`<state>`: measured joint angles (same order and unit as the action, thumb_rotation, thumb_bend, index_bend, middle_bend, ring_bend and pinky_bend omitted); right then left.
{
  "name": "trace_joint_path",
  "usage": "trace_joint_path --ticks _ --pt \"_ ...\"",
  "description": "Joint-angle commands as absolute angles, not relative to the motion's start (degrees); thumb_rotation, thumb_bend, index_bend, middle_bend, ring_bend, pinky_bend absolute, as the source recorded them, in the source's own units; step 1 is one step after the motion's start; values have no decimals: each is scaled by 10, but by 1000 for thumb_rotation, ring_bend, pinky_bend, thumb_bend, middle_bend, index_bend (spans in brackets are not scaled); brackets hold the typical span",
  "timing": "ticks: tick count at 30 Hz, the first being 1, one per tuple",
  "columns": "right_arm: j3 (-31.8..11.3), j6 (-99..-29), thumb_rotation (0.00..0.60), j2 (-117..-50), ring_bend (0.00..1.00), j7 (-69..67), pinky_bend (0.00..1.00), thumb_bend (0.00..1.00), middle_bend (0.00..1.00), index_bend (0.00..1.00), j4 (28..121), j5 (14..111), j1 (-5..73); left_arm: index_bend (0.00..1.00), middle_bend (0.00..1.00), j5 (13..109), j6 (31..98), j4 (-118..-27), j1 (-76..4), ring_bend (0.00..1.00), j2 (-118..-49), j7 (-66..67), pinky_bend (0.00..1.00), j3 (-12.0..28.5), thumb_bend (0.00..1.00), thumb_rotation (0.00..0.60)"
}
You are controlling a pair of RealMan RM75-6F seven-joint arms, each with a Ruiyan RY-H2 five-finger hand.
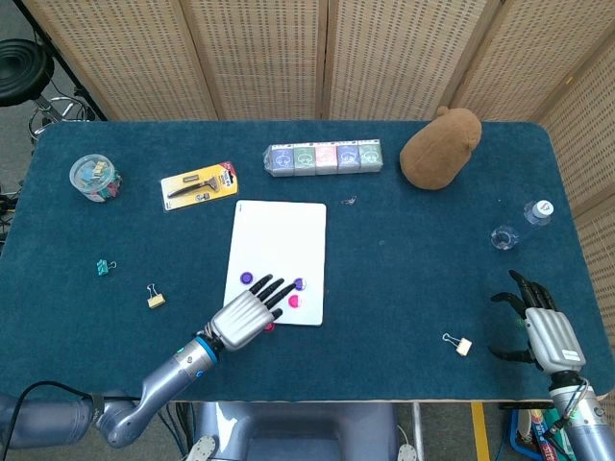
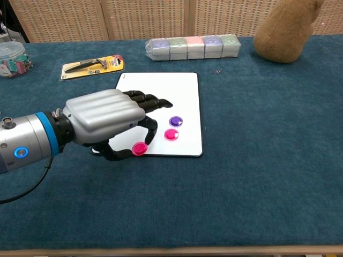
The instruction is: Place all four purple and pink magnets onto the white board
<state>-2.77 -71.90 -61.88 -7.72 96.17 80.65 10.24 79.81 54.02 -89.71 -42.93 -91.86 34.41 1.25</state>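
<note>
Fingers [image 2: 153,101] of the left hand [image 2: 107,120] spread, apparently empty; both views show a pink magnet [image 2: 139,148] beneath.

Both views are bright and evenly lit from above, with only soft, short shadows. The white board [image 2: 161,96] shows no glare. The chest view stays sharp on the near left hand [image 2: 104,120]. The head view bends slightly at its edges.
</note>
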Motion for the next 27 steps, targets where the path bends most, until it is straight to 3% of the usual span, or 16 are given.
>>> trace_joint_path --ticks 1,10,27 --pt "-27 -719 600 -619 0 -77 0 0 0 292 962 807 102 969 0 777 535 -887 -431 0 -913 334 97 26 371 600" --pt "-28 -717 600 -619 0 -76 0 0 0 292 962 805 103 969 0 715 515 -818 -440 0 -930 306 97 57 372 600" --pt "-28 -719 600 -617 0 -79 0 0 0 292 963 805 102 969 0 696 511 -809 -445 0 -936 300 97 51 373 600"
